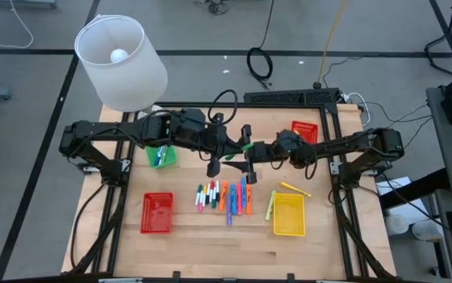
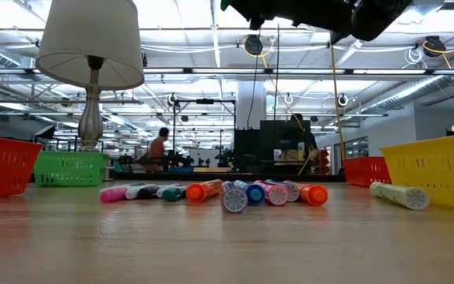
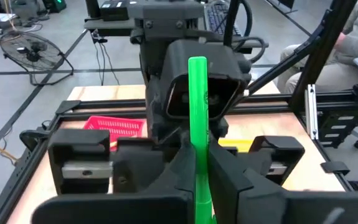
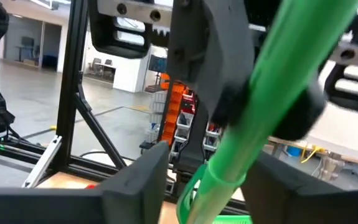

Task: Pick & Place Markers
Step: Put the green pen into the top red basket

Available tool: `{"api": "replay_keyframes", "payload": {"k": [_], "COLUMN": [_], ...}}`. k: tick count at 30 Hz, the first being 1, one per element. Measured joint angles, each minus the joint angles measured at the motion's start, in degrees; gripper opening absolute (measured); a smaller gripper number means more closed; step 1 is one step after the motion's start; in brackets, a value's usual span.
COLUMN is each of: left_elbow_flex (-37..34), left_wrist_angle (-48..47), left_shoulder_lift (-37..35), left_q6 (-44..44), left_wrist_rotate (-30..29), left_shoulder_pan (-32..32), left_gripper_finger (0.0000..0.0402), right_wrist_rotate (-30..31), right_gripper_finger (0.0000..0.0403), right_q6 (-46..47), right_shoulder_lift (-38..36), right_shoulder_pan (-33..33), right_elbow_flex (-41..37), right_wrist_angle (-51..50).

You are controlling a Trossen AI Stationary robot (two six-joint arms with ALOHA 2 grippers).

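A green marker (image 1: 247, 145) is in the air over the table's middle, between both grippers. My left gripper (image 1: 240, 149) (image 3: 200, 165) is shut on it. My right gripper (image 1: 257, 149) (image 4: 210, 190) faces it from the table's right side, open, with one finger on either side of the marker's thicker end (image 4: 207, 186). I cannot tell whether those fingers touch it. Several markers (image 1: 226, 196) (image 2: 234, 192) lie side by side on the table below. Two yellow markers (image 1: 295, 189) (image 1: 271, 206) lie beside the yellow basket (image 1: 288, 215). My left gripper pinches the green marker's barrel (image 3: 197, 155) between its two fingers (image 4: 216, 74), coming level from the table's left side. The marker is lifted clear of the table, and its long free part (image 3: 197, 93) stands out past the fingers toward the right gripper.
A green basket (image 1: 161, 155) with markers in it sits under the left arm. A red basket (image 1: 156, 212) stands near the left front, and another red one (image 1: 306, 131) at the far right. A white lamp (image 1: 122, 59) is at the far left corner.
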Motion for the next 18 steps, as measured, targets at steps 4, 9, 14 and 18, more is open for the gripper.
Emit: {"api": "replay_keyframes", "payload": {"k": [4,9,14,18], "left_elbow_flex": [0.0,0.0,0.0,-0.1], "left_wrist_angle": [-0.8,-1.4,-1.7,-0.5], "left_shoulder_lift": [0.0,0.0,0.0,-0.9], "left_q6": [0.0,0.5,0.1,0.0], "left_wrist_rotate": [-0.2,0.4,0.1,-0.1], "left_shoulder_pan": [0.0,-0.1,-0.1,0.0], "left_gripper_finger": [0.0028,0.0021,0.0033,0.0069], "right_wrist_rotate": [-0.2,-0.1,-0.1,0.1], "right_gripper_finger": [0.0081,0.0017,0.0017,0.0017], "right_q6": [-1.8,-2.8,-3.0,-3.0], "right_shoulder_lift": [0.0,-0.1,-0.2,-0.2], "right_shoulder_pan": [0.0,0.1,0.1,0.1], "right_elbow_flex": [-0.1,-0.1,-0.1,0.0], "right_wrist_angle": [-0.5,-1.8,-3.7,-6.4]}}
